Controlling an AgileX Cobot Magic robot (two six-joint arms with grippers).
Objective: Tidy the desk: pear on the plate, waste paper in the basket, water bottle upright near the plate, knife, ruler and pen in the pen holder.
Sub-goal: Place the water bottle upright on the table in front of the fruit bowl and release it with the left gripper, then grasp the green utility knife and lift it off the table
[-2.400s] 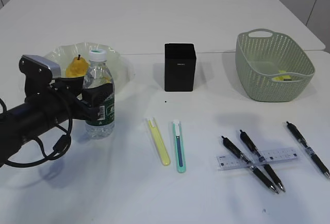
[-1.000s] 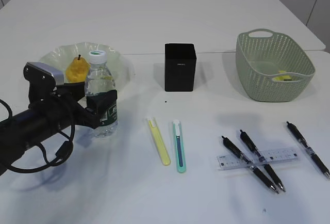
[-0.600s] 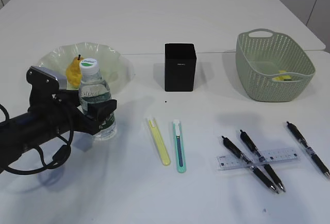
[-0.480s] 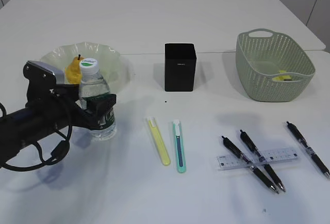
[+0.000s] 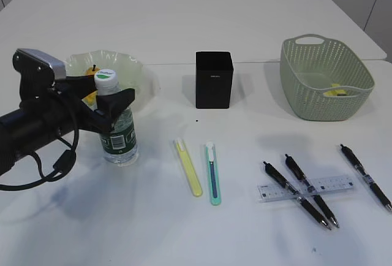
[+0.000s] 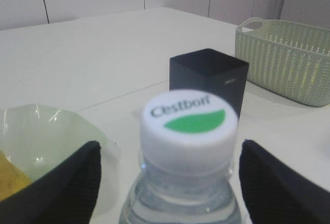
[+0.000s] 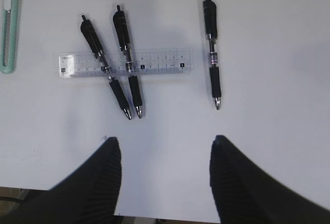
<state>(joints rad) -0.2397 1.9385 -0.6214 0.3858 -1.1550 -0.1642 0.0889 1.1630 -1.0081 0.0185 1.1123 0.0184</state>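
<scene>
Table (image 5: pixel 184 21) is carrying everything; left arm (image 5: pixel 30 128) is lying low across its left side. Basket (image 5: pixel 324 79) is sitting far right with a yellow scrap (image 5: pixel 335 92) inside, plate (image 5: pixel 138 73) far left with the pear (image 5: pixel 90 94) on it, largely hidden behind the arm. Bottle (image 5: pixel 118 122) is standing upright just in front of the plate, base on the table. Left gripper (image 5: pixel 113 102) is sitting at cap height, jaws spread to either side of the neck with clear gaps in the left wrist view, touching nothing. Holder (image 5: pixel 214 79) is standing mid-table, nothing visible in it. Two knives, yellow (image 5: pixel 189 168) and green (image 5: pixel 212 173), are lying side by side in front of it. Ruler (image 5: pixel 306 187) is lying under two pens (image 5: pixel 297 193); a third pen (image 5: pixel 366 176) is lying apart to the right. Right gripper (image 7: pixel 162 172) is hovering above the pens, jaws spread, holding nothing. Judgement: bottle looks full, so moderately heavy, thin-walled, smooth; best taken around the labelled mid-body, not the neck. Pens are light, stiff, prone to rolling; pinch mid-barrel. Ruler is thin and flat, hard to lift until the pens are cleared.
</scene>
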